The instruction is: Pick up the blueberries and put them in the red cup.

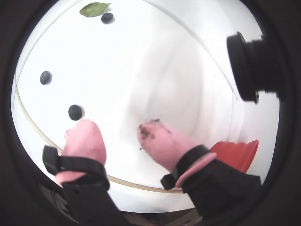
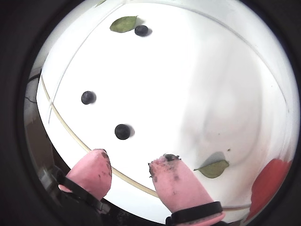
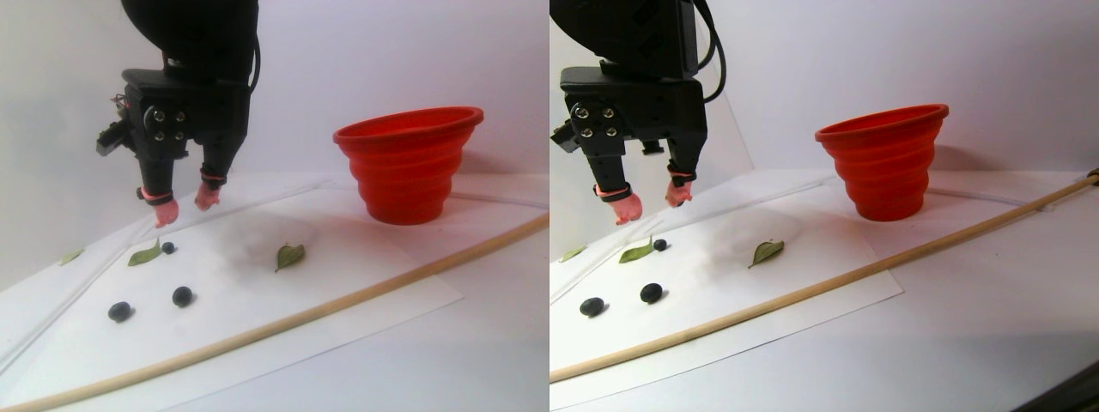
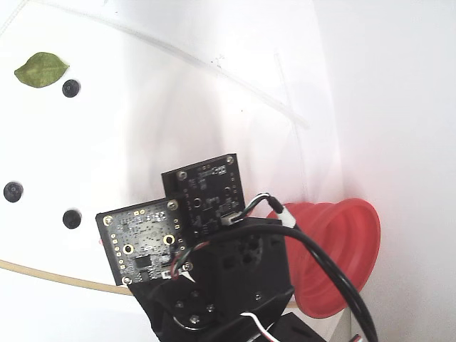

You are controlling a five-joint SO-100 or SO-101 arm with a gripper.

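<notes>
Above the white worktop (image 3: 361,283) the gripper (image 3: 183,204) hangs empty, pink fingertips (image 2: 91,169) apart. Three blueberries (image 2: 122,131) lie loose below; the red cup (image 3: 410,163) stands well right in the stereo view. Round berries may roll off if a fingertip nudges one.

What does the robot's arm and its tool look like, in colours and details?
The arm is black, with black cables on it. The tool has two black fingers whose tips wear pink soft covers, held by black bands and stained with dark smudges. In the fixed view, two bare black circuit boards sit on it.
</notes>
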